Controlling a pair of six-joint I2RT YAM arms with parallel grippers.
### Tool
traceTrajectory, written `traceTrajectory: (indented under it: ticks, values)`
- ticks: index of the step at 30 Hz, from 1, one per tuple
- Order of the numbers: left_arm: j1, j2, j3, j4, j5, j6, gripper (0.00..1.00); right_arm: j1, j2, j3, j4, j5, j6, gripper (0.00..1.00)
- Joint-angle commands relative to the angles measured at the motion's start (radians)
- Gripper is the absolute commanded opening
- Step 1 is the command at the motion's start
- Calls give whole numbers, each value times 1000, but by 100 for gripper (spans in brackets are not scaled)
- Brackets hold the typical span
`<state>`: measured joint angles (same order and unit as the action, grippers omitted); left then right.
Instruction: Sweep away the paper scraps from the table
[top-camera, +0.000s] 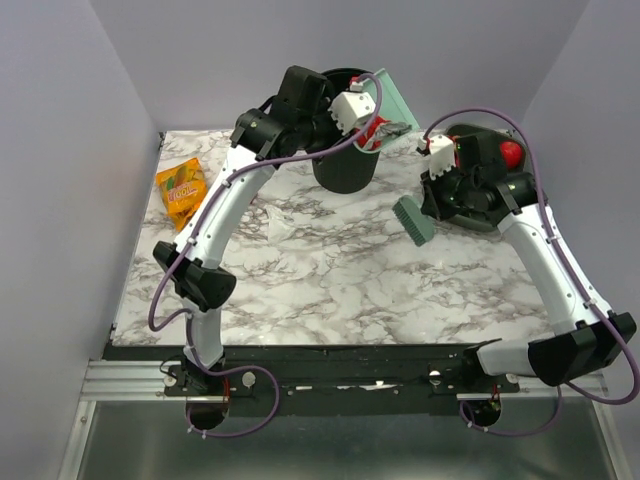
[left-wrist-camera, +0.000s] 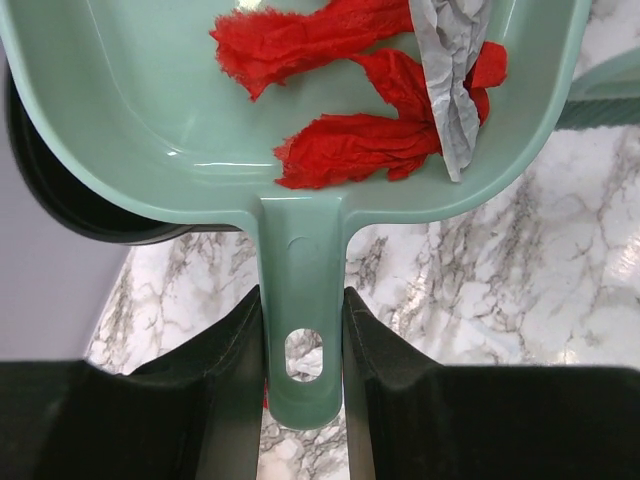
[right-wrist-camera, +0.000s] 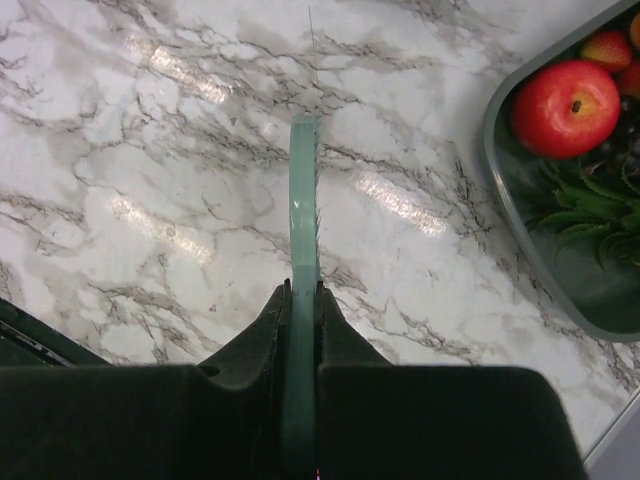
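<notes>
My left gripper (left-wrist-camera: 303, 340) is shut on the handle of a teal dustpan (left-wrist-camera: 150, 110). In the pan lie red paper scraps (left-wrist-camera: 350, 150) and a crumpled whitish strip (left-wrist-camera: 455, 70). In the top view the left gripper (top-camera: 352, 112) holds the dustpan (top-camera: 393, 98) tilted over a black bin (top-camera: 342, 165) at the back of the table (top-camera: 330, 270), with a bit of the red paper scraps (top-camera: 374, 131) showing. My right gripper (right-wrist-camera: 303, 295) is shut on a teal brush (right-wrist-camera: 304, 200), seen edge-on above bare marble. From above, the brush (top-camera: 412, 221) hangs right of the bin.
An orange snack packet (top-camera: 182, 190) lies at the table's back left. A dark tray (right-wrist-camera: 500, 170) with a red apple (right-wrist-camera: 565, 105) and greenery stands at the back right, close to the right gripper. The bin's dark rim (left-wrist-camera: 60, 190) shows under the dustpan.
</notes>
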<state>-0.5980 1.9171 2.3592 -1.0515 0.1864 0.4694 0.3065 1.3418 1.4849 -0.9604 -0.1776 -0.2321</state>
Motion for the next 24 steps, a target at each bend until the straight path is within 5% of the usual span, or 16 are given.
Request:
traceTrajectory:
  ticks: [1,13,24]
  values:
    - [40,29,78,44,-36,-43,0,-15,-20,-40,17,-43,11,1]
    - [104,209,288,246,-339,-34,0,-47,22,-23,29,-89,39,1]
    - [132,275,287,427,-442,161,0,-69,-21,-83,25,-105,42,1]
